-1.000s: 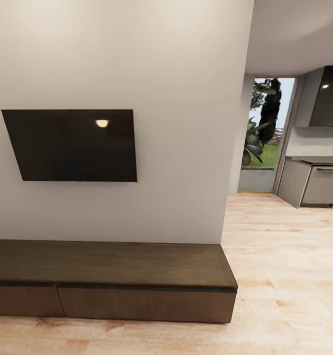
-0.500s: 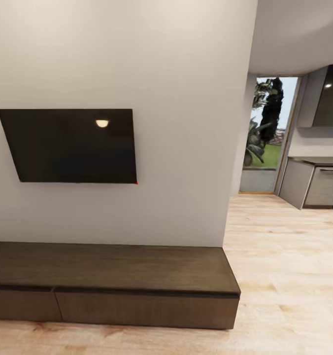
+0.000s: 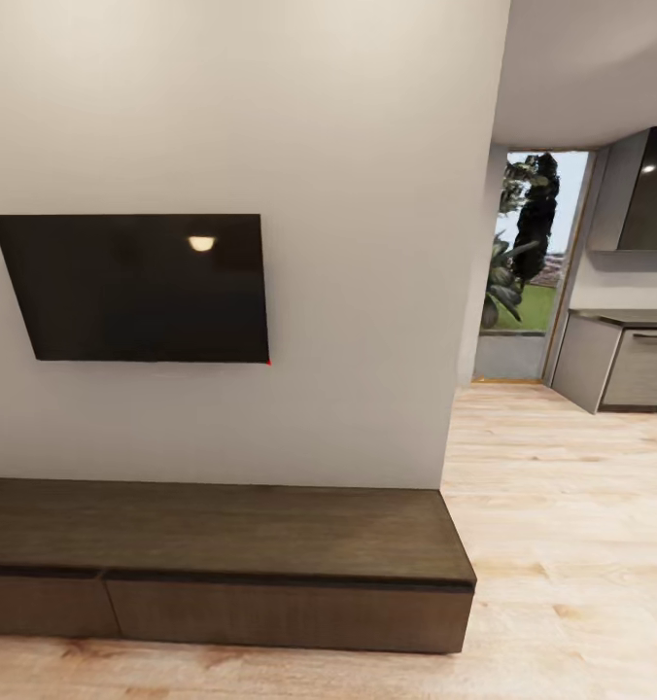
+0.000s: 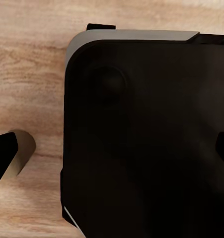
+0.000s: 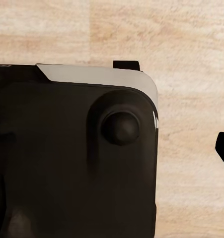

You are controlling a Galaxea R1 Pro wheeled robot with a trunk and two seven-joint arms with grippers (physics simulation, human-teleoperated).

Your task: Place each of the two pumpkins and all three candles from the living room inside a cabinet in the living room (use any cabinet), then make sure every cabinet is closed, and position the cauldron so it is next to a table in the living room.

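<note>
Cabinet (image 3: 222, 554) below TV (image 3: 139, 287), drawers shut. Judgement: square base to drawer fronts, stop within arm reach. Both grippers' state: cannot tell; wrist views face floor (image 4: 27, 64).

cabinet (image 3: 222, 564) | long low dark-brown wood TV unit | on the floor, back against the wall | two drawer fronts in view, both flush shut | top bare | left end runs out of frame

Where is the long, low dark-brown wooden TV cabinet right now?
In the head view, the long, low dark-brown wooden cabinet stands on the floor against the white wall, directly below the black wall-mounted TV, its drawer fronts closed.
</note>
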